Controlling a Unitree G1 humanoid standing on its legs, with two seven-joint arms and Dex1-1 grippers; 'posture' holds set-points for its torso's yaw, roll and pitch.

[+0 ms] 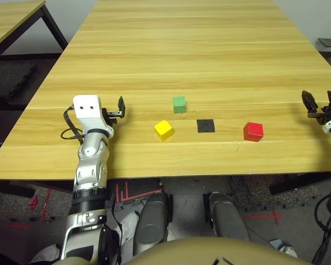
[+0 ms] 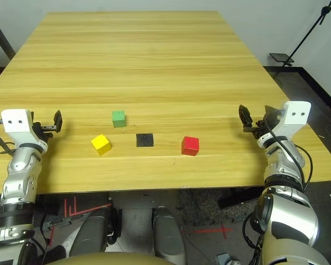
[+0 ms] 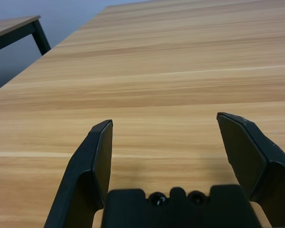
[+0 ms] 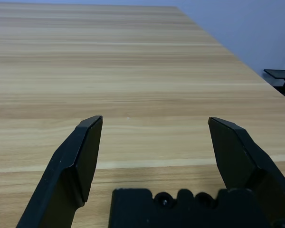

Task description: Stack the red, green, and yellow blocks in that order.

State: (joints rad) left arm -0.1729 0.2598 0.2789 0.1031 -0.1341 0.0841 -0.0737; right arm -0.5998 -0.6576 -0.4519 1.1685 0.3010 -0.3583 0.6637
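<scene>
Sitting apart near the worktop's (image 2: 154, 66) front edge, the yellow block (image 2: 101, 144), green block (image 2: 118, 118) and red block (image 2: 190, 146) wait untouched, so either empty gripper, left (image 2: 57, 121) or right (image 2: 246, 121), fingers spread wide, could nudge one off.

This looks like a robotics lab or test room rather than a home. A large bare wooden table (image 1: 209, 66) on black metal legs stands over dark carpet tiles marked with red tape lines (image 1: 133, 194), and loose cables (image 1: 324, 215) trail on the floor at its near right corner. Left of the table stands a second like table (image 1: 11, 19); beyond its far right corner, a black stand (image 2: 309, 33) leans against plain pale walls.
</scene>
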